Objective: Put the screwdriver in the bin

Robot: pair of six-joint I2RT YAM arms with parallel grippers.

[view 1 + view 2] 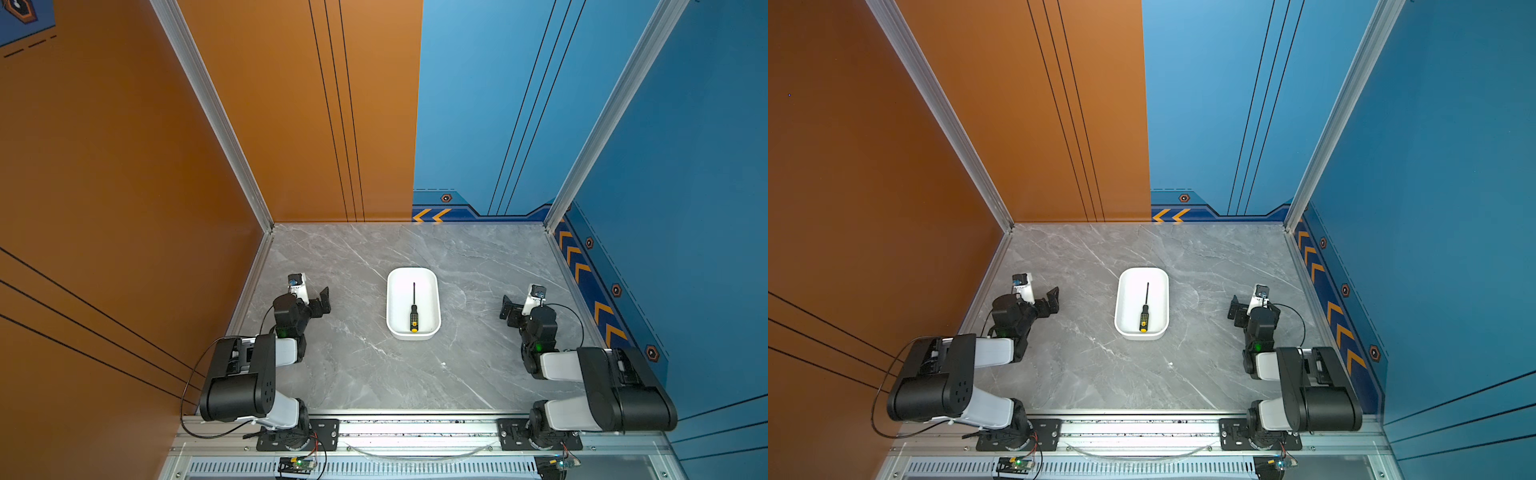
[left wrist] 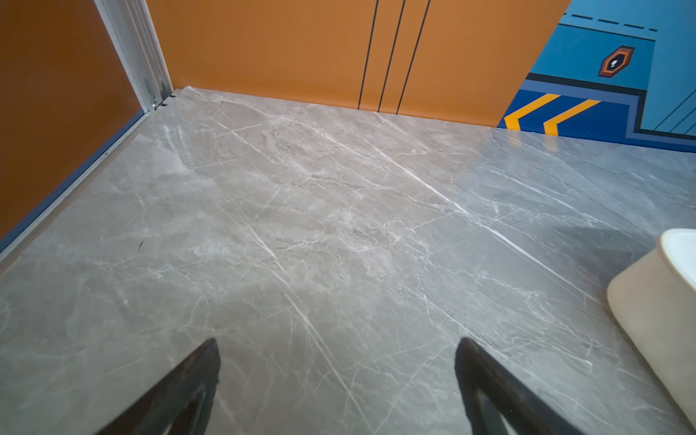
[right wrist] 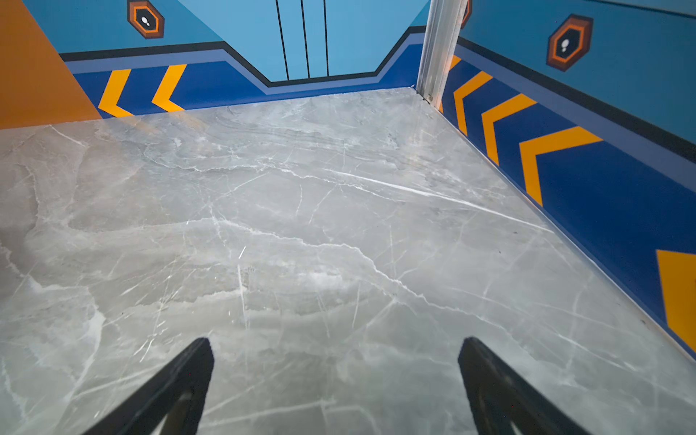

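Nearest, the left gripper and right gripper hang over the tabletop, jaws wide apart, holding nothing. The left wrist view cuts the bin to one corner, its inside hidden. In both top views the screwdriver lies inside the bin, handle nearest.

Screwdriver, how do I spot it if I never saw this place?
Look at the grey marble table; in its middle sits a white bin. The screwdriver lies inside it, the only thing there: a thin dark shaft and a black handle with yellow dots and a yellow end.
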